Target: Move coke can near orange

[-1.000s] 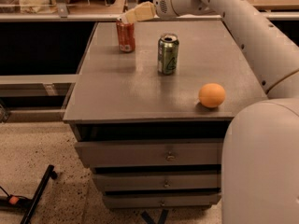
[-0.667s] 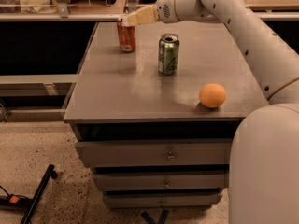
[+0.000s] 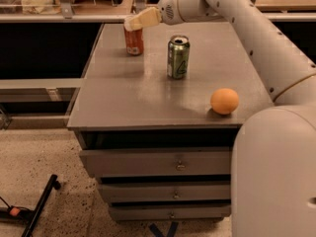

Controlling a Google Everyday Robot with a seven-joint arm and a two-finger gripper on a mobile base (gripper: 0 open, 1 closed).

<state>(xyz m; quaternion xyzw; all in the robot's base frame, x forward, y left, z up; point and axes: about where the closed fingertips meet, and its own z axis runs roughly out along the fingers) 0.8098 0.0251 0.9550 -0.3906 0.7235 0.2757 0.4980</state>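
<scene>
The coke can, red-orange with white markings, stands upright at the far left of the grey cabinet top. My gripper is right at the can's top, reaching in from the right on the white arm. The orange lies near the front right edge of the top, far from the can.
A green can stands upright in the middle of the top, between the coke can and the orange. The cabinet has drawers below. My white arm runs along the right side. A black object lies on the floor at left.
My gripper has come down a little closer over the coke can's top. The cans and the orange have not moved on the top.
</scene>
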